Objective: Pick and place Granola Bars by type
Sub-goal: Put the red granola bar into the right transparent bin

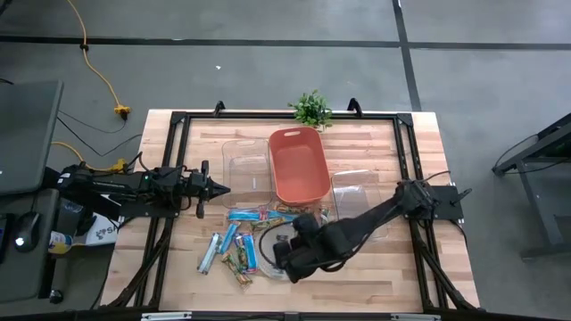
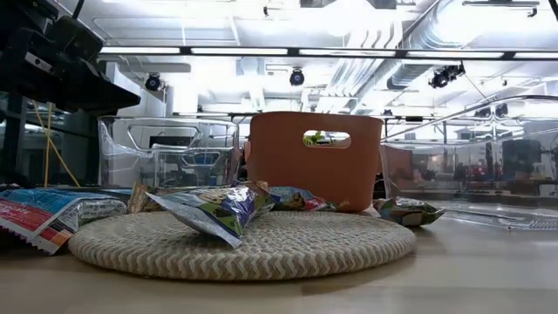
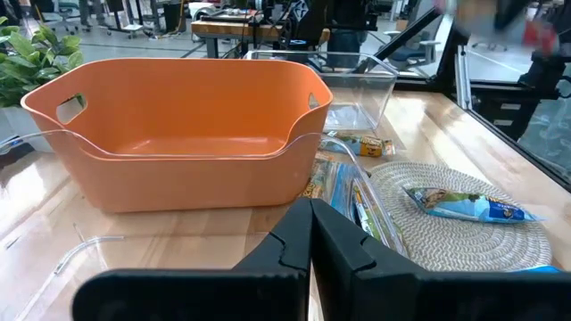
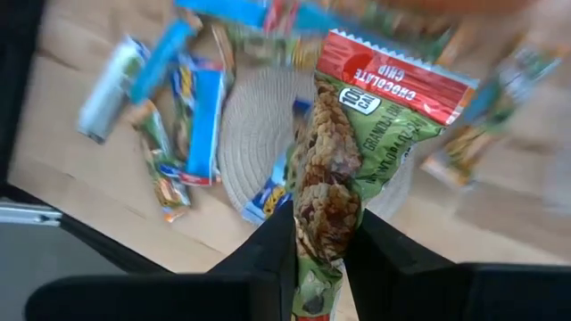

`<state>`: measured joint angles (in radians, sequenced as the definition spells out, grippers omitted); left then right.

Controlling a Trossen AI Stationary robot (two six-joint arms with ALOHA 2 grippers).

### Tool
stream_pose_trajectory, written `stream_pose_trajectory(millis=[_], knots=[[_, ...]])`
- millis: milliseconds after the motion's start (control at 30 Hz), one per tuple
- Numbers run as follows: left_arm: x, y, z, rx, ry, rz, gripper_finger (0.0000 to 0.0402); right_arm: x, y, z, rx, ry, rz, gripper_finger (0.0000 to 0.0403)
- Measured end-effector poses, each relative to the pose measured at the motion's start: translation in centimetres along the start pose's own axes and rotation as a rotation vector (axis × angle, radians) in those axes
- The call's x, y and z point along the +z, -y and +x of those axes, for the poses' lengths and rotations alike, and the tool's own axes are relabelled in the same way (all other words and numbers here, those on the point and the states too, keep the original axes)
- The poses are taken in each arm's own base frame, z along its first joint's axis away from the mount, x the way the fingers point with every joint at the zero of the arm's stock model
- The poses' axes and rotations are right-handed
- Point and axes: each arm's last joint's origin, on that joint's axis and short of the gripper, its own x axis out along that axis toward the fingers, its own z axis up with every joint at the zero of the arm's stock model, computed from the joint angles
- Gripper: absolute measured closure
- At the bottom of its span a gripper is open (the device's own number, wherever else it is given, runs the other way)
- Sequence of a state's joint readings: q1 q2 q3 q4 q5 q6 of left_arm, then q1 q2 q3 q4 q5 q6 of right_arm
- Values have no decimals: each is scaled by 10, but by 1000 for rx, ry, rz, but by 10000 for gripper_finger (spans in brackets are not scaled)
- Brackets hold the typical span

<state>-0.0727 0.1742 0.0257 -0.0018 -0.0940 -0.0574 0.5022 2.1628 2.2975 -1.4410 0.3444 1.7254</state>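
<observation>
Green-brown wrapper of one granola bar [image 4: 357,160] is pinched between the right gripper [image 4: 323,234] fingers, held above the round woven mat [image 1: 272,250]. Loose bars [image 1: 227,245] lie scattered on the mat and the wooden table [image 1: 375,276] just beside it. One orange basket [image 1: 296,164] stands between two clear bins [image 1: 246,160]. Right arm reaches high across the table. Left gripper [image 1: 219,188] hovers beside the left bin, fingers closed on nothing.

The right arm reaches diagonally across the counter [image 1: 419,147], its right pincer [image 4: 323,234] clamped on a green-brown granola bar [image 4: 343,160]. The left arm lies level at the left side, left pincer [image 3: 310,234] closed and empty.
</observation>
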Motion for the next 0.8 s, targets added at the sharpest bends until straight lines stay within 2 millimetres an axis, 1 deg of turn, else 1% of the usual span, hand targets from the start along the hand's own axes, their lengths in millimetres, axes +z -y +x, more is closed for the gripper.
stream_pose_trajectory(millis=[100,200,333,433,533,800], knots=[[0,0,0,0,0,0,401,13,10,-27,1,35,-15,336],[0,0,0,0,1,0,401,22,31,-45,-21,33,-14,336],[0,0,0,0,0,0,401,31,57,-59,-58,25,-10,336],[0,0,0,0,0,0,401,39,79,-61,-97,18,2,336],[0,0,0,0,1,0,401,43,105,-54,-175,-2,5,336],[0,0,0,0,1,0,401,49,182,-12,-453,-84,52,336]])
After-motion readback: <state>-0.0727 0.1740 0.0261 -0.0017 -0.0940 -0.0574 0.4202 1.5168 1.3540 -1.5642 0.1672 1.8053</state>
